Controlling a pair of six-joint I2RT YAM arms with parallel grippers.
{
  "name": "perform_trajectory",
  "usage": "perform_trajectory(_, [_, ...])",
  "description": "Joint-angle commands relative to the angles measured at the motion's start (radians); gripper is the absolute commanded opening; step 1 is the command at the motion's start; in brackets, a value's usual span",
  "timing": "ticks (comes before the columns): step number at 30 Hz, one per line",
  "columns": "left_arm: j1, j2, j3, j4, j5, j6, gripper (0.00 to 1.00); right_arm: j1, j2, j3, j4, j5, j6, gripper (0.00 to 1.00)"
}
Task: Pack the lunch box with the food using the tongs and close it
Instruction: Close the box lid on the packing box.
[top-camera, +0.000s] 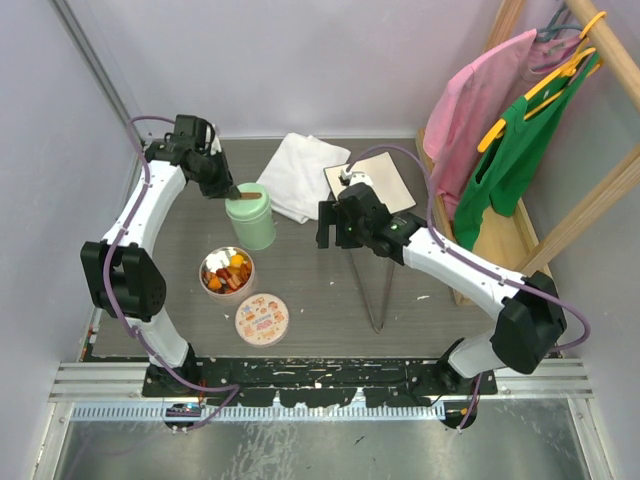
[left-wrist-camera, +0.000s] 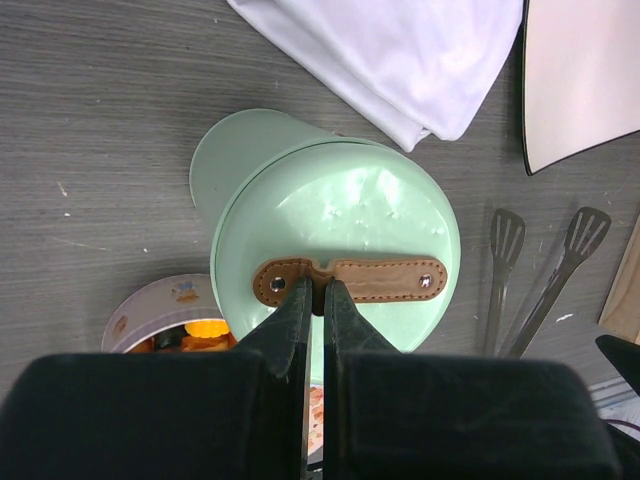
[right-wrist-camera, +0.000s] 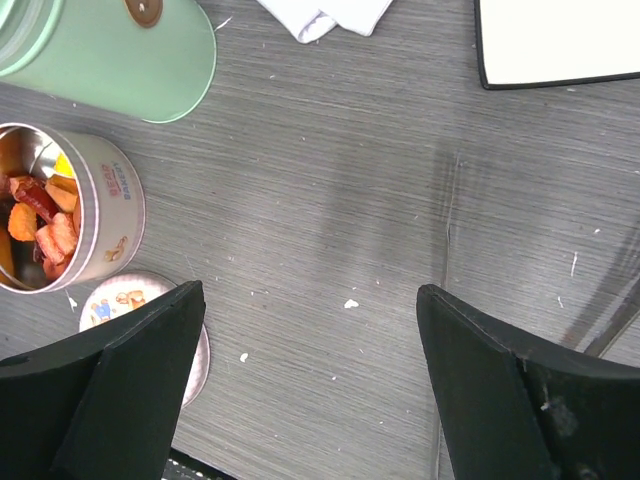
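Left gripper (left-wrist-camera: 317, 300) pinches the brown strap (left-wrist-camera: 385, 280) on the mint lid (left-wrist-camera: 350, 205).

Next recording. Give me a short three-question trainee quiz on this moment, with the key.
1. True or false: the right end effector holds the tongs.
2. What is the left end effector closed on? A) the white cloth B) the brown strap of the mint-green lid C) the rim of a tin
3. Where is the food?
Key: 1 False: it is open above the table, and the tongs lie on the table, untouched. 2 B. 3 In the open round tin.
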Motion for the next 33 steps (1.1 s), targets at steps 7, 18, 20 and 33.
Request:
perform_trajectory(7, [-0.035, -0.002, 0.013, 0.001, 0.013, 0.036, 0.05, -0.028, 0.069, 0.115, 0.112, -0.152, 0.035, 0.92])
perform_trajectory(18, [-0.049, -0.014, -0.012, 0.015, 0.019, 0.026, 0.17, -0.092, 0.325, 0.301, 0.336, -0.461, 0.241, 0.81])
perform_trajectory(20, [-0.048, -0.016, -0.011, 0.017, 0.018, 0.022, 0.24, -0.09, 0.407, 0.383, 0.346, -0.502, 0.26, 0.79])
perform_trajectory(33, [-0.02, -0.079, 0.013, 0.075, 0.08, -0.004, 0.63, -0.105, 0.597, 0.574, 0.291, -0.554, 0.262, 0.71])
